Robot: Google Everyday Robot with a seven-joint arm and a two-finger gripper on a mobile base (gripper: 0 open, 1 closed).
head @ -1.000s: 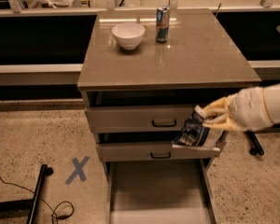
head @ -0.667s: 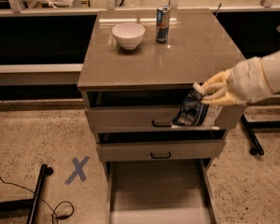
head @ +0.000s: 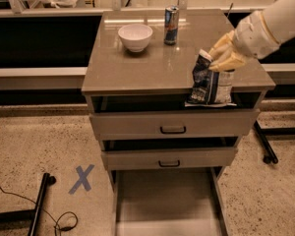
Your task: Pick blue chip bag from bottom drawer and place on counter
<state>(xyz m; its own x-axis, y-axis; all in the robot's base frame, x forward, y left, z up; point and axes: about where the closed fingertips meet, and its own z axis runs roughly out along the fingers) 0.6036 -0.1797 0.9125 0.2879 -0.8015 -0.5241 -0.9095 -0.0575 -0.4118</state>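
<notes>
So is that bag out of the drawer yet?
Out: the fingers pinch the bag by its top at the counter's front edge, above the bottom drawer.

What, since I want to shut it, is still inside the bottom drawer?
The bottom drawer shows only bare floor; its back is hidden under the middle drawer, its front beyond the frame. The blue chip bag hangs from the closed gripper at the counter edge.

Yellowish hand (head: 218, 62), upper right, on white padded arm (head: 279, 19).
</notes>
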